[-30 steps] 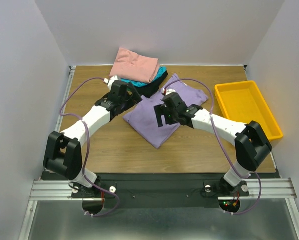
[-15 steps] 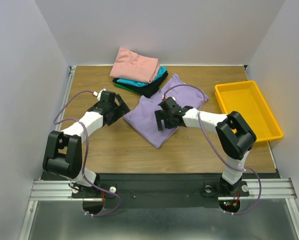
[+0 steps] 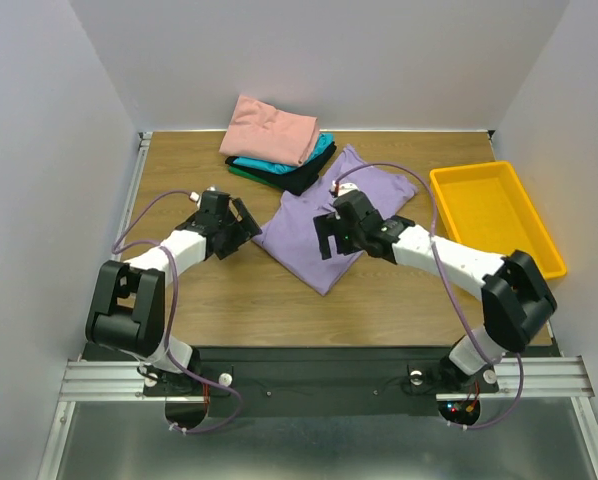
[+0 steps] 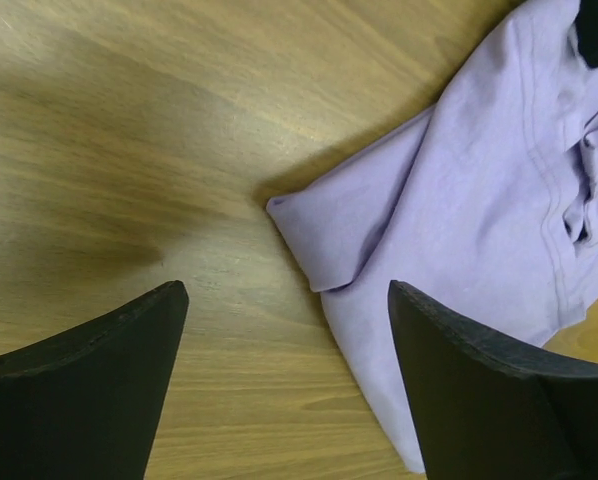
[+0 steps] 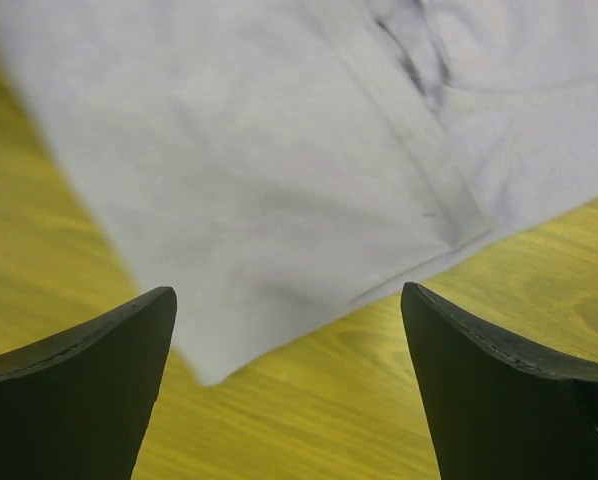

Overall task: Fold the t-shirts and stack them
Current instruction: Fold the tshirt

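Text: you will find none readable in any of the three views.
Purple shirt (image 3: 294, 235): plain cloth, no lettering you can make out.

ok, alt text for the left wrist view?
The left gripper, open and empty, points down at a wooden table. A folded corner of a light purple shirt lies just ahead of the gap between its dark fingers, the rest spreading right.
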Motion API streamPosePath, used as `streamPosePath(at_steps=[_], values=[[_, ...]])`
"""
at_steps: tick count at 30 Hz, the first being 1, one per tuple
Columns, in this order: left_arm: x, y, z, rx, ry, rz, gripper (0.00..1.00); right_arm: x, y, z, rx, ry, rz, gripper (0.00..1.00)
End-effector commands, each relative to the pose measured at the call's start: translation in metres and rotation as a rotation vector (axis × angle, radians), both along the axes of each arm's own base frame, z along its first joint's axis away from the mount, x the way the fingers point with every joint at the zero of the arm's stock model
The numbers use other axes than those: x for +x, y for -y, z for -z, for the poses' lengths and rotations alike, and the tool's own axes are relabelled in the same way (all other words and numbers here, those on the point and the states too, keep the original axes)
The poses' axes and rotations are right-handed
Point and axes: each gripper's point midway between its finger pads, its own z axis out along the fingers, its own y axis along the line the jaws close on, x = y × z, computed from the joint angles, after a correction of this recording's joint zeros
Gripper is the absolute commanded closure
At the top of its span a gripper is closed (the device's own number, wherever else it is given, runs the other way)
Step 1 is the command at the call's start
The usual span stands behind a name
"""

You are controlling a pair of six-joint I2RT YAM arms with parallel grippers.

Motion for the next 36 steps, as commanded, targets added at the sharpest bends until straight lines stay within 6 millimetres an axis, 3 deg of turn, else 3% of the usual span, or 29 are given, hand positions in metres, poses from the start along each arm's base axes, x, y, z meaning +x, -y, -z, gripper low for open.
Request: streamPosePath(at_steps=[1, 5, 9, 17, 18, 19, 25, 28, 29, 30, 33, 34, 36], values=[[0.001, 0.011, 0.002, -0.051, 0.031, 0.048, 0.10, -0.038, -0.041, -0.018, 0.047, 0.042, -0.183, 0.00], [0.004, 0.020, 0.011, -0.082, 0.004, 0.083, 0.23, -0.080, -0.072, 0.003, 0.012, 0.002, -0.290, 0.00], [0.004, 0.030, 0.025, -0.105, -0.040, 0.118, 0.35, -0.101, -0.083, 0.023, -0.027, -0.029, -0.332, 0.00], [0.001, 0.037, 0.047, -0.115, -0.087, 0.139, 0.73, -0.107, -0.073, 0.050, -0.105, -0.058, -0.324, 0.07], [0.002, 0.038, 0.047, -0.115, -0.087, 0.142, 0.81, -0.107, -0.070, 0.052, -0.119, -0.057, -0.324, 0.10], [0.002, 0.038, 0.049, -0.116, -0.095, 0.143, 0.98, -0.104, -0.066, 0.056, -0.143, -0.047, -0.309, 0.14], [0.001, 0.035, 0.049, -0.102, -0.101, 0.132, 1.00, -0.097, -0.057, 0.070, -0.210, -0.041, -0.278, 0.25], [0.000, 0.030, 0.047, -0.081, -0.097, 0.114, 1.00, -0.099, -0.056, 0.078, -0.225, -0.063, -0.269, 0.48], [-0.002, 0.024, 0.047, -0.058, -0.104, 0.091, 1.00, -0.106, -0.059, 0.078, -0.203, -0.095, -0.283, 0.67], [-0.003, 0.020, 0.044, -0.044, -0.102, 0.079, 1.00, -0.112, -0.063, 0.076, -0.182, -0.110, -0.293, 0.75], [-0.014, 0.005, 0.036, 0.000, -0.101, 0.014, 1.00, -0.136, -0.078, 0.067, -0.148, -0.110, -0.358, 0.93], [-0.028, -0.005, 0.042, 0.031, -0.137, -0.012, 1.00, -0.143, -0.080, 0.064, -0.152, -0.110, -0.373, 0.96], [-0.046, -0.014, 0.032, 0.044, -0.122, -0.027, 1.00, -0.167, -0.092, 0.058, -0.129, -0.120, -0.439, 0.99]])
